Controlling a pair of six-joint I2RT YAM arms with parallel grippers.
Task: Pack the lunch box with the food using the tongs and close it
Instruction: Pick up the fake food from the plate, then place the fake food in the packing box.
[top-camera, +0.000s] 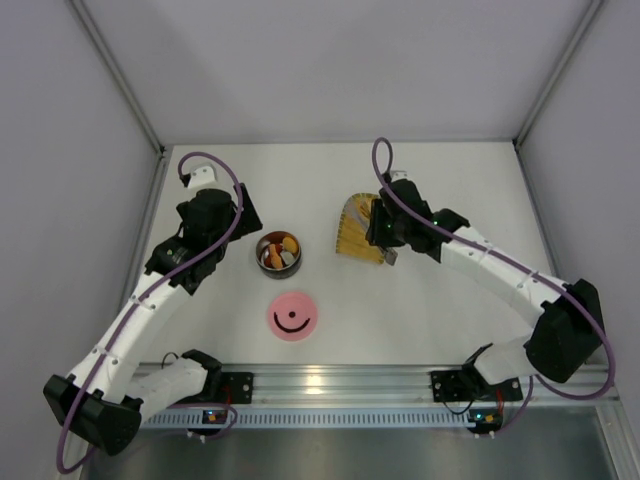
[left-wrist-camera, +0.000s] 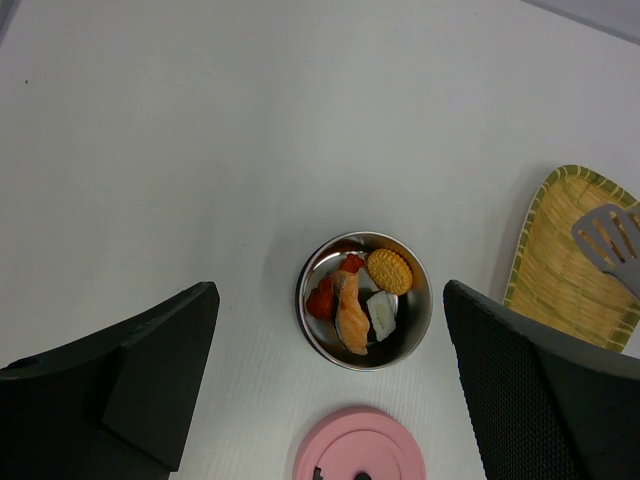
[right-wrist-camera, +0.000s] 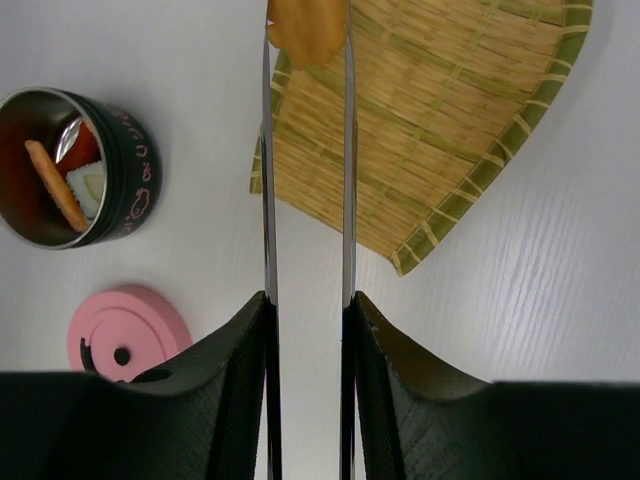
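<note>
Tongs (right-wrist-camera: 347, 180) | clamped in right gripper (right-wrist-camera: 308, 305) (arms squeezed near-parallel) | long axis straight out from fingers, tips over tray (right-wrist-camera: 450, 130), pinching orange piece (right-wrist-camera: 307, 30) | left gripper (left-wrist-camera: 328, 290) wide open, empty, near lunch box (left-wrist-camera: 420, 310)

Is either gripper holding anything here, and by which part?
The right gripper pinches the tongs by both thin arms; their tips clasp an orange food piece at the woven tray's edge. The left gripper is open, holding nothing.
</note>
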